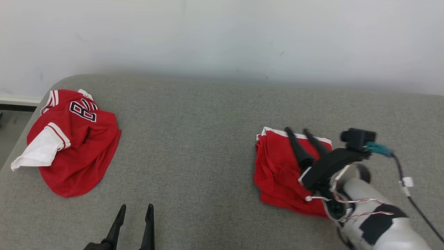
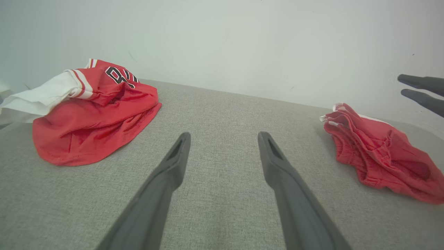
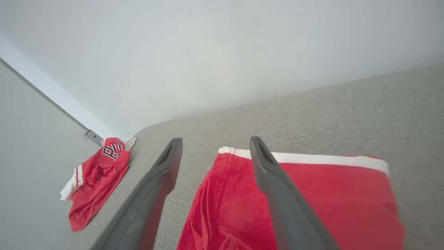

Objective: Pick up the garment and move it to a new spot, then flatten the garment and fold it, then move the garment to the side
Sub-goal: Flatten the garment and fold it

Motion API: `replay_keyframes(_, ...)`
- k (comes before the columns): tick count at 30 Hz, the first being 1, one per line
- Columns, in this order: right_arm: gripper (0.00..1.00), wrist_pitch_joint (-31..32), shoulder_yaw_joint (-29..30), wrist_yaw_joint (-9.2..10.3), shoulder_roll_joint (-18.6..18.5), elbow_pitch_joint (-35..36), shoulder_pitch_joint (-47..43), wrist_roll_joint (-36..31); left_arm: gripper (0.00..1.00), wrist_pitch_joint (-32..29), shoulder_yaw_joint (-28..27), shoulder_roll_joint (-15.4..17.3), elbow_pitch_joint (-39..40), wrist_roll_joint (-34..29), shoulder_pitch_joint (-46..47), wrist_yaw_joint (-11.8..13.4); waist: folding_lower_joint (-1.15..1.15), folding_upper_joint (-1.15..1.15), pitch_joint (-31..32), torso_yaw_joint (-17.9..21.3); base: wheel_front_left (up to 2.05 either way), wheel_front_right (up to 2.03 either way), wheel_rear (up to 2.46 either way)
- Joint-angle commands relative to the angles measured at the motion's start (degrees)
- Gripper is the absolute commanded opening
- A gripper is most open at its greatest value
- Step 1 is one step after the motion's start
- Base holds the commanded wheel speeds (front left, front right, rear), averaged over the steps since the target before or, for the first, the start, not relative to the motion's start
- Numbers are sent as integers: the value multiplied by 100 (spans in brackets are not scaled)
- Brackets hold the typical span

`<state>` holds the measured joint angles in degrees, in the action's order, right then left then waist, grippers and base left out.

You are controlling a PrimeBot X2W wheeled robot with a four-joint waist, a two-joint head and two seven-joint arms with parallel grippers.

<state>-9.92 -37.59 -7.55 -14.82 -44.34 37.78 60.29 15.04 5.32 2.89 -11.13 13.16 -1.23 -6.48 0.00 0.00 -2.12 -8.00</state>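
A grey fabric surface (image 1: 194,139) runs back to a pale wall (image 1: 222,34). The right gripper (image 1: 297,131), fingers spread and holding nothing, hangs over the folded red garment (image 1: 277,166). The garment lies directly beneath it at the surface's right side, its white-trimmed edge crosswise to the fingers. The left gripper (image 1: 136,206), also spread, sits well apart, nearer the crumpled jersey (image 1: 76,146) at far left.

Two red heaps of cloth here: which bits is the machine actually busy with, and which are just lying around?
In the job, by the look of it:
folded red garment
right tool, open over it

Lying about:
crumpled red jersey
left tool, open and idle
grey surface
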Motion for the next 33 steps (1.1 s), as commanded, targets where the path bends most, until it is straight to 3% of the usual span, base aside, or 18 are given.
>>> replay_keyframes(1,100,-148,66,13,-279,129,-51,-20,100,9,-51,-2,19,-50,-104,6,0,0,38,53,0,0,0)
replay_keyframes(10,100,-471,509,13,-1022,241,-491,-147,100,9,-161,-2,58,-102,-154,-27,0,0,69,87,0,0,0)
replay_keyframes(11,96,-485,560,13,-1075,215,-571,-185,100,9,-175,-1,62,-107,-161,-31,0,0,69,83,0,0,0)
replay_keyframes(12,60,-496,593,13,-1130,182,-657,-237,100,9,-187,-2,64,-112,-163,-34,0,0,68,76,0,0,0)
replay_keyframes(14,0,-523,603,13,-1188,107,-809,-416,100,9,-207,-2,69,-116,-168,-38,0,0,64,66,0,0,0)
replay_keyframes(22,0,-530,701,13,-993,15,-1132,-1379,100,9,-213,-2,34,-147,-138,-46,0,0,23,-25,0,0,0)
replay_keyframes(33,0,-532,456,13,-325,-484,-1095,-2282,100,9,-88,-2,-53,-176,9,-74,0,0,-23,-438,0,0,0)
